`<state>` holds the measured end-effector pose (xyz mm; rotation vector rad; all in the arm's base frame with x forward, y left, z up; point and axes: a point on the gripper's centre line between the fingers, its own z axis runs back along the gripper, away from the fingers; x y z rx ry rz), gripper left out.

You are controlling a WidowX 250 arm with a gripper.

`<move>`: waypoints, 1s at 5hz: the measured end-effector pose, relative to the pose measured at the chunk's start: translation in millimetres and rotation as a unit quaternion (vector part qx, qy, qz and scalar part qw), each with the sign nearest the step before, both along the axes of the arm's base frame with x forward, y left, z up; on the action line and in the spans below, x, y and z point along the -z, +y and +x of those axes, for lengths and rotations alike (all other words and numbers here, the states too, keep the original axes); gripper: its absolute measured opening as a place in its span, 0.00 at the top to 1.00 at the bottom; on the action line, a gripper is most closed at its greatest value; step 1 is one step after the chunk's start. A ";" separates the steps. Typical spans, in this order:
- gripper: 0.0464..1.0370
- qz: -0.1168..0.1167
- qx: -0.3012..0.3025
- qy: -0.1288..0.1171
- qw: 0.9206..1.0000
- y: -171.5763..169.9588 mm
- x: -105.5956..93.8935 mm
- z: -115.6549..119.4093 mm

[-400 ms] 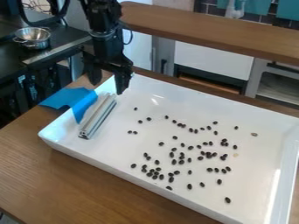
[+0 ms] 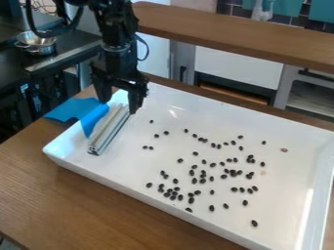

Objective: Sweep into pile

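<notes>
One arm point(image 2: 117, 34) hangs down at upper left, its empty tool point(image 2: 118, 107) spread wide over one blue-flapped metal bar point(image 2: 110, 129). Dozens of dark beans point(image 2: 233, 173) dot one white tray point(image 2: 117, 166), centre and right.

My black arm point(image 2: 115, 27) comes down at the far left, with my wrist point(image 2: 119, 61) nearly upright. Below it my gripper point(image 2: 118, 105) hangs, its two fingers spread well apart and pointing down, one to the left, one to the right.
</notes>
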<state>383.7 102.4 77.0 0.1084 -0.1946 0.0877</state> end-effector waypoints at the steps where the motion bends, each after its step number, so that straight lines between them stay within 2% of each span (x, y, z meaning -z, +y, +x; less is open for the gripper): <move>1: 0.04 0.001 -0.014 0.017 1.000 -0.7 6.4 -1.2; 2: 0.04 0.007 -0.040 0.021 0.999 0.6 10.9 -1.8; 3: 0.04 0.009 -0.061 0.037 0.997 3.3 22.9 -1.4; 5: 0.04 0.013 -0.076 0.024 0.997 4.9 27.9 -0.3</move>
